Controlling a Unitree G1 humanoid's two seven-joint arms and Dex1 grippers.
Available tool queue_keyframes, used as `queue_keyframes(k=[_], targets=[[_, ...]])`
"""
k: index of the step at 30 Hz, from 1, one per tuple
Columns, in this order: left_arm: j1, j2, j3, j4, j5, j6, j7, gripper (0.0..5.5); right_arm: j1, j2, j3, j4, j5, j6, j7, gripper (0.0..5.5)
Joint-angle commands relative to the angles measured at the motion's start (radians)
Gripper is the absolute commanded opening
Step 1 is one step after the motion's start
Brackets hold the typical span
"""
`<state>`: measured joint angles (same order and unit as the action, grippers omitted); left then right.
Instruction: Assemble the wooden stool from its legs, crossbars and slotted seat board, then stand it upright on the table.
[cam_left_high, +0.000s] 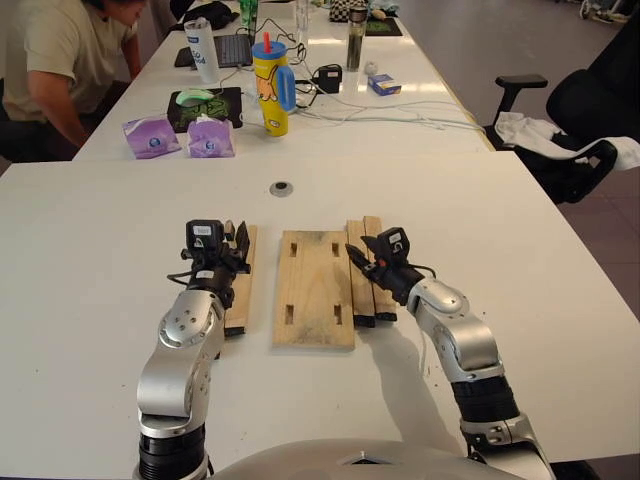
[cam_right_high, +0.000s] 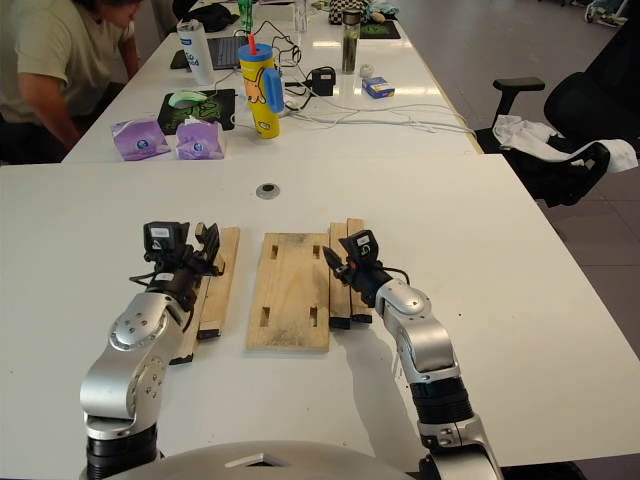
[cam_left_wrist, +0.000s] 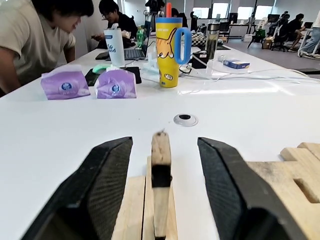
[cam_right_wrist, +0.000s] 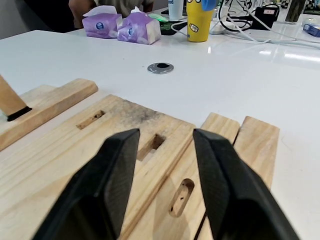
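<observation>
On the table (cam_left_high: 90, 250) — seat board (cam_left_high: 315, 290) runs front-to-back.

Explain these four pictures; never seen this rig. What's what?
This is a humanoid robot with two arms, each ending in a two-fingered tool. The two wide pictures come from its head, looking down over the white table. The two close ones come from a camera on each wrist, looking out between the fingers. The slotted seat board lies flat between the left wooden pieces and the right wooden pieces. The left tool is open over the left wooden pieces. The right tool is open where the board meets the right wooden pieces. Nothing is held.
</observation>
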<state>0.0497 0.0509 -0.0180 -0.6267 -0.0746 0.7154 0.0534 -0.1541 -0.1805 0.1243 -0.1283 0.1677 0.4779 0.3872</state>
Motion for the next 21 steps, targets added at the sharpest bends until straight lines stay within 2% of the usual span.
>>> queue_keyframes(k=[1, 13, 20, 21], targets=[[0.019, -0.012, -0.024, 0.046, 0.022, -0.03, 0.007, 2.21, -0.033, -0.013, 0.01, 0.001, 0.003, 0.011, 0.022, 1.98], [-0.025, 0.012, -0.066, 0.2, 0.095, -0.154, -0.007, 0.51, -0.014, -0.02, 0.033, -0.013, -0.006, 0.007, 0.033, 1.98], [-0.18, 0.041, 0.005, 0.274, 0.06, -0.227, -0.055, 0.4, -0.045, 0.009, -0.011, 0.016, 0.032, -0.007, 0.016, 1.98], [-0.232, 0.043, 0.03, 0.284, 0.028, -0.231, -0.074, 0.4, -0.054, 0.002, -0.017, 0.022, 0.038, -0.008, 0.026, 2.17]])
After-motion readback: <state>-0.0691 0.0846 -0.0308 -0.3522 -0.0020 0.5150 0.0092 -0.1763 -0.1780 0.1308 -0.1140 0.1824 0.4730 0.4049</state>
